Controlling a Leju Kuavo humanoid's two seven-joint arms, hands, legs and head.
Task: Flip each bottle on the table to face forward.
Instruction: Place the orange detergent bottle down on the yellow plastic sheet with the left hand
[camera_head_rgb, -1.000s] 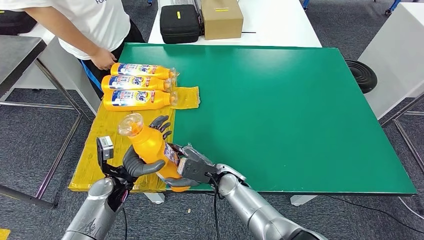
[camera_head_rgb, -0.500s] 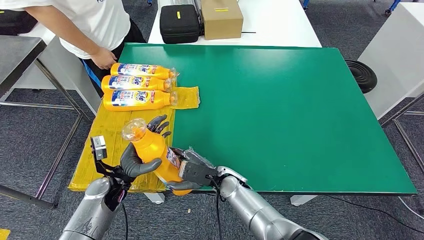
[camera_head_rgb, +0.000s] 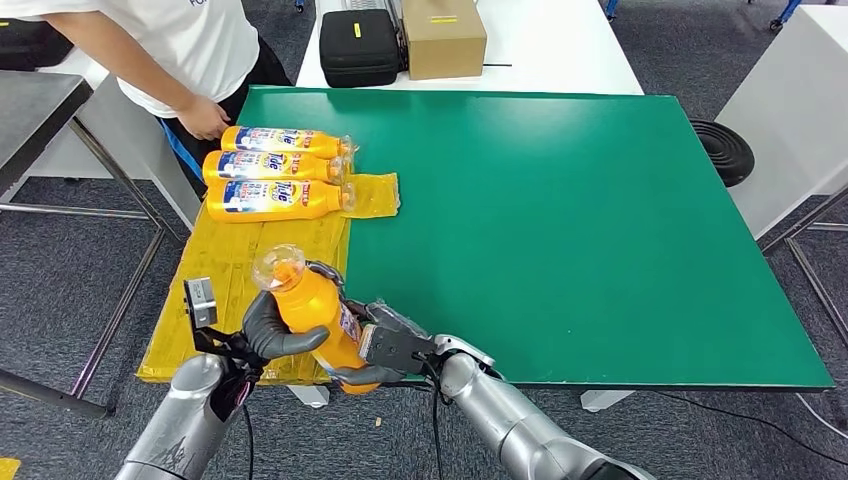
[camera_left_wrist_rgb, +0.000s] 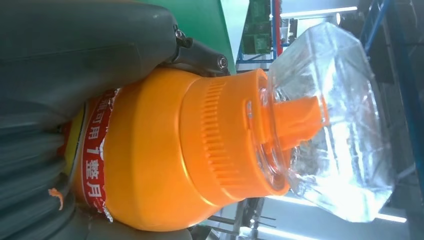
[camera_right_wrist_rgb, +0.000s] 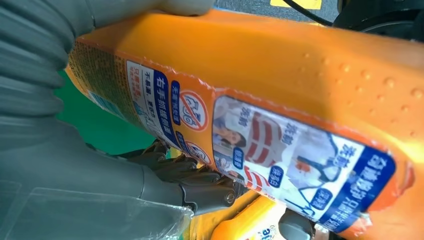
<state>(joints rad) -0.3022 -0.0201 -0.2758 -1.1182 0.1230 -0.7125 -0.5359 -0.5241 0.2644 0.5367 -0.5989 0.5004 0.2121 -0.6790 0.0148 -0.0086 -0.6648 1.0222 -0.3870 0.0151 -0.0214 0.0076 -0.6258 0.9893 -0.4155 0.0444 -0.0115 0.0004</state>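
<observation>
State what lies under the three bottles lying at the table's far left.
A yellow sheet lies under the three bottles, over the green table. The sheet beneath them is covered.

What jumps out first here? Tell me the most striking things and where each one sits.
The eye lands on the orange bottle with its clear cap, lifted at the near left corner of the green table, gripped by both the left hand and the right hand. Beyond it, three labelled bottles lie side by side on a yellow sheet at the table's left edge. A person in a white shirt stands just behind them.
</observation>
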